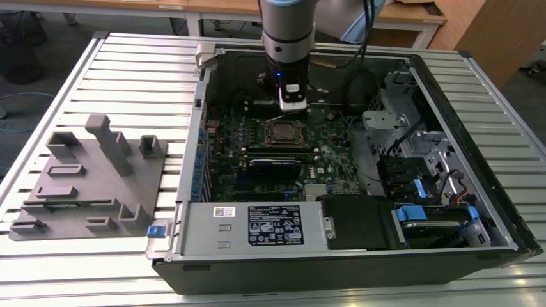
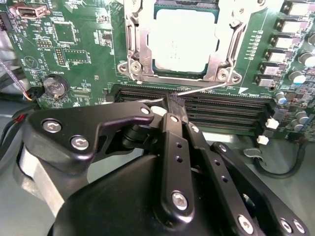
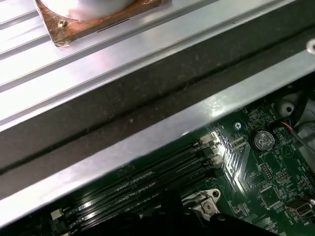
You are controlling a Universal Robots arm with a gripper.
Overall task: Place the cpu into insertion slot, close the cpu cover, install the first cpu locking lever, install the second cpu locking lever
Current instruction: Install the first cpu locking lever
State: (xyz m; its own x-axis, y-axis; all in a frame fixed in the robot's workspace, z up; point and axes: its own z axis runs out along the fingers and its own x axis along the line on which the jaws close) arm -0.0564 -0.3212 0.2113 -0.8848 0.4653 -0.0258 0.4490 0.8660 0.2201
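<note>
In the second wrist view the silver-topped cpu (image 2: 184,42) lies in the insertion slot (image 1: 284,131), and the silver cpu cover (image 2: 139,46) is down around it as a frame. A thin wire locking lever (image 2: 206,87) runs along the socket's edge beside the memory slots. My gripper (image 2: 174,104) is shut, its black tips set against this lever. Whether the wire is pinched between them I cannot tell. In the exterior view the gripper (image 1: 291,110) hangs inside the open case, just behind the socket.
Long black memory slots (image 2: 221,105) and a coin battery (image 2: 54,84) lie close to the socket. The case's metal wall (image 3: 147,132) rises beside the board. A grey fixture (image 1: 94,179) sits on the slatted table at the exterior view's left, and the power supply (image 1: 256,224) at the case front.
</note>
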